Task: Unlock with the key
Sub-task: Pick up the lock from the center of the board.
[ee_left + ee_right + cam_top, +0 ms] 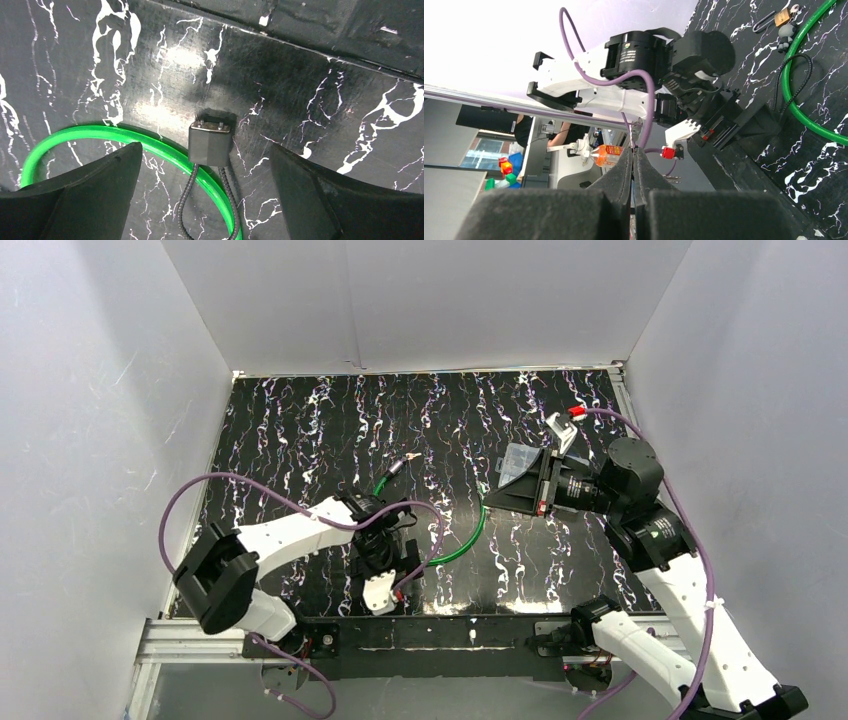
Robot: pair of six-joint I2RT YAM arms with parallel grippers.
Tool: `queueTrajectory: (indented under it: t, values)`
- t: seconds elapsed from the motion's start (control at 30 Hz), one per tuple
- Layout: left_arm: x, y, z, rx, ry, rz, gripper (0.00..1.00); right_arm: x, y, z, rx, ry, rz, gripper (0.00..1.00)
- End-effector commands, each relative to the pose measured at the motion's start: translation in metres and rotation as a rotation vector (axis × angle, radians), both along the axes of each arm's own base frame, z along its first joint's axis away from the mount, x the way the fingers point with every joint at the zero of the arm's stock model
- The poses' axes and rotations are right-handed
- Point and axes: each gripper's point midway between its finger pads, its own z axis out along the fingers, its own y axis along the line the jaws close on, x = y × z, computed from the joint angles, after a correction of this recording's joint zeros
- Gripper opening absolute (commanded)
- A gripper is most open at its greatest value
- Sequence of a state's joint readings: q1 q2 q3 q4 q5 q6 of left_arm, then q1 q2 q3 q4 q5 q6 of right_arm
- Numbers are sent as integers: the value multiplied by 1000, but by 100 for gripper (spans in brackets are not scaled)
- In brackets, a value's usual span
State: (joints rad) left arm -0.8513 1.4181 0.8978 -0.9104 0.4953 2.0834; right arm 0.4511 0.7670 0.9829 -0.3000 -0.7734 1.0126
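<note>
Left fingers (95, 192) spread wide, gripping nothing, hovering astride the dark grey lock body (210, 142) lying on the bench (310, 90). A braided cable (186, 200) leaves the body; a green cable (90, 132) curves just beside it. Right fingers (616, 182) pressed shut, raised, well apart to the right; cannot tell whether anything thin is pinched. Possibly a small brass padlock (782, 17) by the green cable's far stretch.
</note>
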Motion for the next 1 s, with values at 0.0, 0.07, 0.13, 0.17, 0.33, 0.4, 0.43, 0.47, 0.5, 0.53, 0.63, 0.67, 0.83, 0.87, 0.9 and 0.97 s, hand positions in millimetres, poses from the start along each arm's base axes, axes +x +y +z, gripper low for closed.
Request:
queueTrajectory:
  t: [0.0, 0.07, 0.13, 0.17, 0.33, 0.4, 0.43, 0.47, 0.5, 0.53, 0.63, 0.67, 0.83, 0.87, 0.9, 0.97]
  values:
    - [6, -9, -2, -41, -13, -130, 98, -11, -6, 23, 19, -99, 18, 1]
    - [9, -7, -7, -20, -10, -127, 97, -13, -8, 25, 11, -114, 17, 1]
    - [14, -5, -12, -3, -14, -116, 93, -14, -11, 24, -11, -131, 9, 1]
    - [16, -4, -15, 4, -15, -111, 90, -15, -12, 24, -21, -139, 3, 1]
    - [28, -8, -21, 0, -40, -75, 70, -20, -18, 24, -48, -167, -13, 1]
    - [29, -8, -22, 10, -37, -73, 66, -22, -19, 25, -47, -171, -14, 1]
    - [29, -7, -24, 18, -34, -77, 65, -23, -19, 25, -47, -173, -14, 1]
    - [29, -6, -25, 26, -33, -83, 65, -23, -20, 25, -47, -174, -13, 1]
    - [29, -3, -27, 41, -32, -97, 65, -24, -20, 26, -48, -176, -14, 1]
    - [28, -1, -28, 52, -27, -111, 65, -25, -21, 27, -49, -178, -17, 1]
    - [27, 0, -30, 64, -20, -151, 67, -26, -23, 27, -57, -182, -23, 1]
    - [27, 1, -31, 73, -21, -165, 66, -27, -23, 27, -59, -182, -24, 1]
    - [33, 8, -36, 125, -39, -202, 53, -28, -25, 25, -71, -179, -32, 1]
    - [33, 10, -36, 129, -42, -210, 52, -28, -25, 24, -72, -179, -33, 1]
    - [33, 10, -36, 128, -47, -220, 50, -28, -26, 24, -73, -178, -33, 1]
    - [32, 10, -37, 113, -55, -225, 48, -28, -26, 23, -74, -176, -32, 1]
